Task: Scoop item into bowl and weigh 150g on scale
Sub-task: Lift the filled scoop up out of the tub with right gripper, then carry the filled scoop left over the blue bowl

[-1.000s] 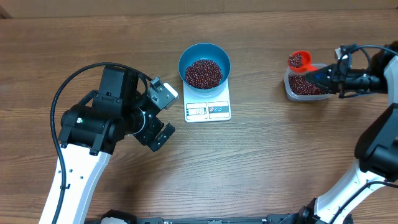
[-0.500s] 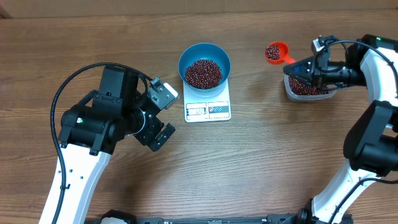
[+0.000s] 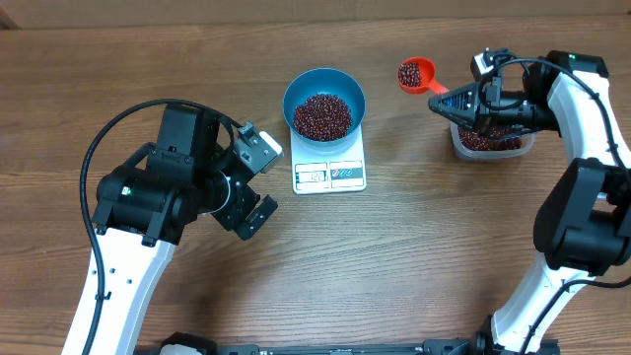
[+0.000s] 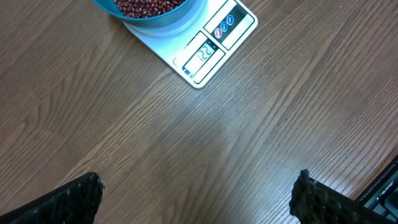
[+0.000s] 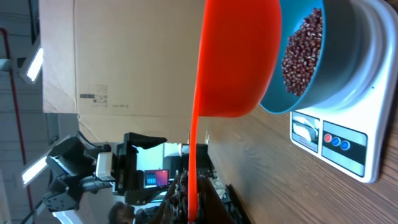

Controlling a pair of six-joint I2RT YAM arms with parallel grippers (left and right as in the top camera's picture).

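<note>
Beans (image 3: 322, 115): heap in round blue bowl (image 3: 292, 95) | right claw (image 3: 449, 101) clamped on orange plastic scoop (image 3: 414, 75) (loaded) | left claw (image 3: 264, 183) gaping, empty

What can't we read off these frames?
- Scale readout: too small overhead, digits unclear in left wrist view.
- Right fingers' hold on the scoop: right wrist view, the scoop itself blocks it.
- Bowl: cut off by the top edge, left wrist view.
- Container fill: overhead, right arm covers much of it.
</note>
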